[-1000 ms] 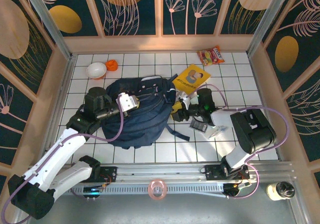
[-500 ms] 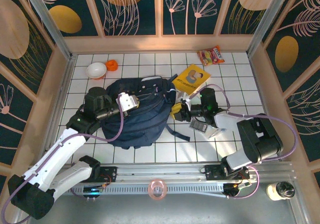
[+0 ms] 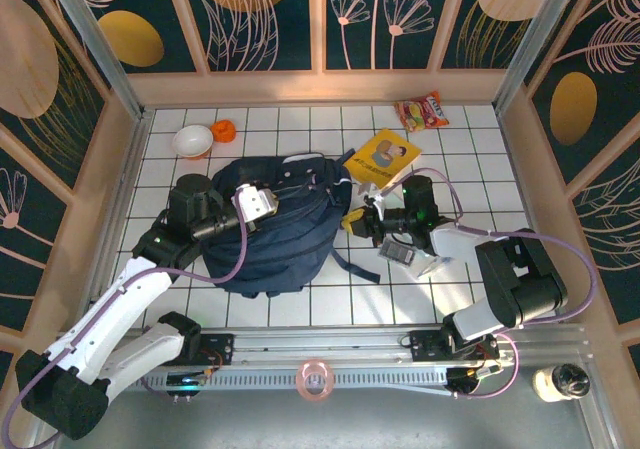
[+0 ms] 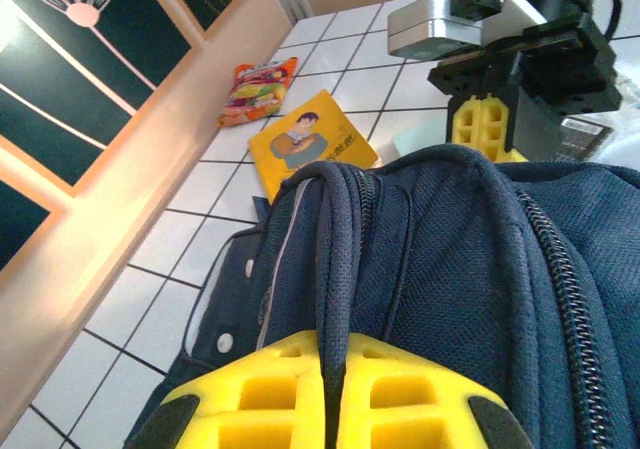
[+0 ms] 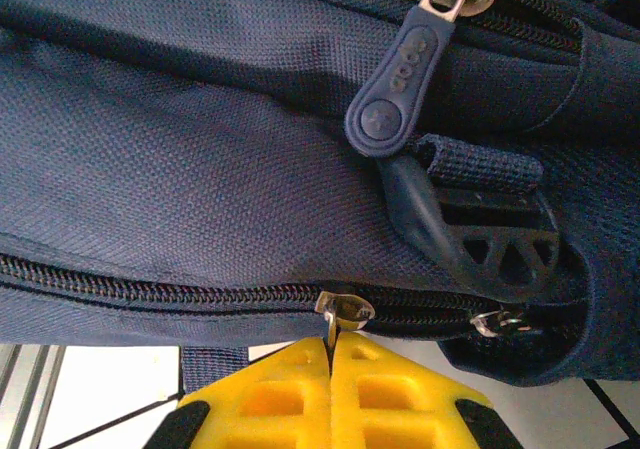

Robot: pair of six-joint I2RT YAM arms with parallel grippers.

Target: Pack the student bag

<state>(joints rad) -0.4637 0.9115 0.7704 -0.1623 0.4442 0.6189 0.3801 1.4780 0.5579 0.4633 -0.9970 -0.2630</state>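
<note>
Student bag (image 3: 285, 237): stands upright on the white tiled table (image 3: 300, 304), left of centre, between the two arms.
Left gripper (image 4: 335, 389): on the bag's upper part; yellow fingers (image 4: 420, 394) pinched together on the dark carry loop (image 4: 338, 229), which runs up between them.
Right gripper (image 5: 330, 384): at the bag's right edge; fingers pressed together on the metal zipper pull (image 5: 338, 311) (only the pull's lower end sits in the pinch).
Zip: the toothed line runs across just above the right fingertips, closed on the left of the pull.
Nearby on bag: rubber zip tab (image 5: 398, 99) hangs above; black plastic buckle (image 5: 495, 249) sits to the right of it.
Yellow book (image 3: 386, 157): on the tiles, just beyond the bag's far right corner.
Snack packet (image 3: 422, 111): near the back wall, past the book.
White bowl (image 3: 192, 141): far left, apart from the bag, an orange item (image 3: 224, 130) beside it.
</note>
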